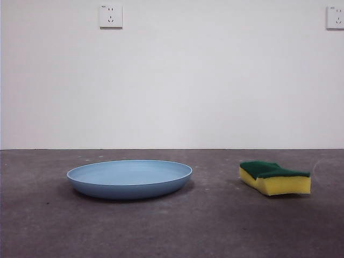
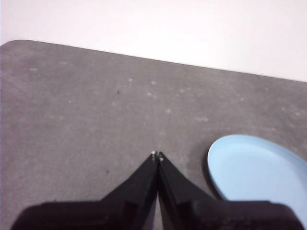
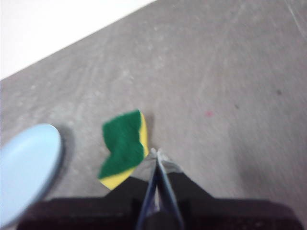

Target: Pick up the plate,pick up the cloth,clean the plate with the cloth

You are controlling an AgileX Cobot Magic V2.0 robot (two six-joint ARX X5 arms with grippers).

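The light-blue plate (image 1: 129, 178) lies flat on the grey table, left of centre in the front view. It also shows in the left wrist view (image 2: 261, 175) and the right wrist view (image 3: 26, 170). The cloth, a yellow sponge with a green scouring layer (image 1: 274, 178), lies to the plate's right, green side up; it also shows in the right wrist view (image 3: 123, 146). My left gripper (image 2: 157, 155) is shut and empty, above the table beside the plate. My right gripper (image 3: 156, 152) is shut and empty, above the table beside the cloth. Neither gripper shows in the front view.
The grey table (image 1: 215, 226) runs to a white wall with two sockets (image 1: 110, 16). The table's far edge shows in the left wrist view (image 2: 144, 57).
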